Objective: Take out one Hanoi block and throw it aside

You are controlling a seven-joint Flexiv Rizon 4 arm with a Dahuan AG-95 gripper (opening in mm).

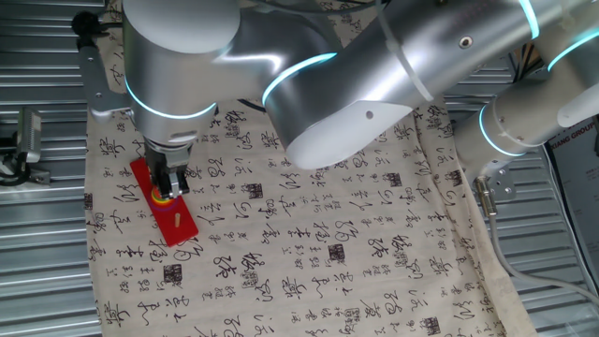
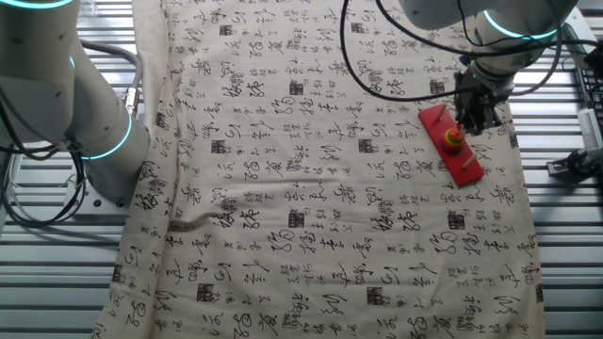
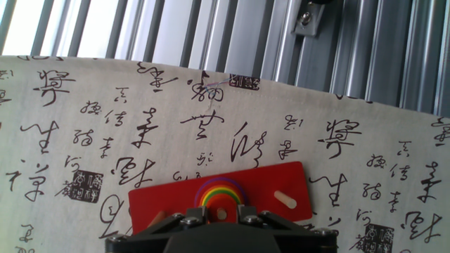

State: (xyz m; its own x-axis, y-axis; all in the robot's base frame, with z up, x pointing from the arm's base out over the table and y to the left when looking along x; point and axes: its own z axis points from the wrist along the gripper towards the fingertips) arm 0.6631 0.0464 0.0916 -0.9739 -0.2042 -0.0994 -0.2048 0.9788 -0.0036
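Note:
A long red board (image 3: 278, 179) with pegs lies on the printed cloth; it also shows in one fixed view (image 1: 180, 223) and the other fixed view (image 2: 468, 168). A stack of rainbow-coloured rings (image 3: 219, 188) sits on its middle peg, with the small red Hanoi block (image 3: 213, 215) on top. My gripper (image 3: 221, 211) stands straight over the stack, and its fingers (image 3: 195, 213) press both sides of the block, which is still on the peg. From the side the gripper (image 1: 168, 187) hides most of the stack; a yellow ring (image 1: 164, 198) peeks out below.
A bare wooden peg (image 3: 285, 199) stands on the board to the right of the stack, another to its left (image 3: 160, 216). The cloth (image 1: 328, 253) covers the table, with ribbed metal (image 3: 211, 35) beyond its edge. The big silver arm (image 1: 356, 84) overhangs the cloth's far side.

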